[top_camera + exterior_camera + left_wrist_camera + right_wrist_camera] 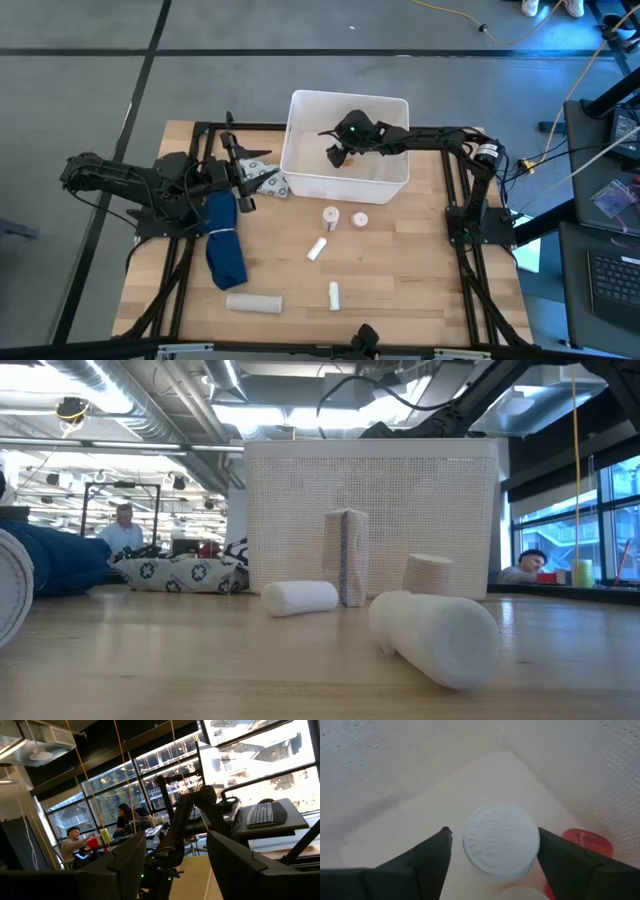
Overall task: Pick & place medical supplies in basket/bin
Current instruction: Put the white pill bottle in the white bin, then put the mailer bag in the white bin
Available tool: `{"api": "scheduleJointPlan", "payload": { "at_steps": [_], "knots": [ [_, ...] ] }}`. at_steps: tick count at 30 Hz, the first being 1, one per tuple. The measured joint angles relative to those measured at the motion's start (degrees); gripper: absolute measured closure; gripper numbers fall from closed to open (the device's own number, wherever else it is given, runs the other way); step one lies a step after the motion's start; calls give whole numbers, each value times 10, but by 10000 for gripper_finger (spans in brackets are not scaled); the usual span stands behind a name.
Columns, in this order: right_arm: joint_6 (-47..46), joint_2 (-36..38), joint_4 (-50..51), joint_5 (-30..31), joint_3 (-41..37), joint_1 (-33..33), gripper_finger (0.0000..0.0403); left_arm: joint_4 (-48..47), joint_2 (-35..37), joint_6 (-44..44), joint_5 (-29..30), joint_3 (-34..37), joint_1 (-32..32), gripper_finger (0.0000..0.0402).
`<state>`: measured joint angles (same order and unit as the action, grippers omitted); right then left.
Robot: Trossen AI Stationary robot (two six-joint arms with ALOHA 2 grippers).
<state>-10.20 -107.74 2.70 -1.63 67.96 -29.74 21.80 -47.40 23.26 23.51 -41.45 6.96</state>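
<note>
Wood table (400, 270) w/ blue cloth (225, 245) lying on its left part. Room beyond: seated person (124, 528) far right in low view, two people (100, 837) at desk by windows, keyboard (265, 813) on stand.

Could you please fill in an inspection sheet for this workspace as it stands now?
Surface: wooden table, bare between items.
Job's things: white basket at the far edge; white-capped bottle and red item inside; five white supplies loose on the table.
Clutter: blue cloth; patterned packet.
Grippers: right gripper inside basket, open around the bottle; left gripper open, raised.
Cables: yellow cable on the floor.
Surroundings: seated people beyond.
</note>
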Motion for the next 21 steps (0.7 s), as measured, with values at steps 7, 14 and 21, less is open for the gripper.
{"api": "scheduleJointPlan", "payload": {
  "at_steps": [7, 14, 21],
  "knots": [
    [0, 0, 14, 0, 29, 1, 120, -5, 0, -8, 0, 0, 0, 198],
    [1, 0, 47, 0, 82, 2, 120, -39, 0, -30, -1, 0, 0, 198],
    [23, 0, 210, -31, 196, 2, 120, -116, 0, -51, 62, 0, 0, 199]
  ]
}}
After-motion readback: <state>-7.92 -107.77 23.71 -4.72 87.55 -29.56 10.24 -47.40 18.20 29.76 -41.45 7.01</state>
